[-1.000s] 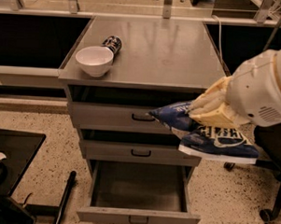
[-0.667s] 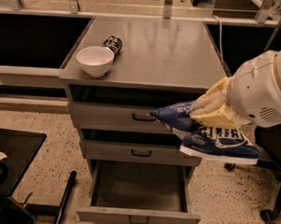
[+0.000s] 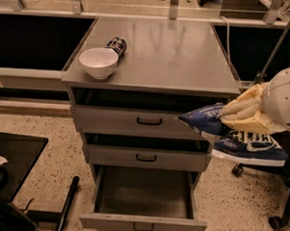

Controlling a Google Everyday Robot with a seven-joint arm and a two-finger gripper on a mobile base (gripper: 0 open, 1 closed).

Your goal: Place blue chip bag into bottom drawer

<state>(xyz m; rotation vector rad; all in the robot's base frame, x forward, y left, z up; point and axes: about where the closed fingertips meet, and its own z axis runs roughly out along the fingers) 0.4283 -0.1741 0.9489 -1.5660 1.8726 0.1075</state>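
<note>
My gripper point(image 3: 234, 115), with pale yellow fingers, is shut on the blue chip bag point(image 3: 231, 138). It holds the crinkled dark blue bag in the air at the right of the grey cabinet, level with the top and middle drawers. The bag's left tip points at the top drawer front. The bottom drawer point(image 3: 142, 223) is pulled out and open below, to the left of the bag, and its inside shows nothing. The white arm fills the right edge of the camera view.
A white bowl point(image 3: 98, 62) and a small dark patterned can point(image 3: 117, 45) sit at the left of the cabinet top point(image 3: 171, 56). A black case point(image 3: 10, 164) lies on the speckled floor at left. Chair wheels point(image 3: 237, 170) stand at right.
The arm and the bag now sit a little further right in the view. The bag stays held at the cabinet's right side.
</note>
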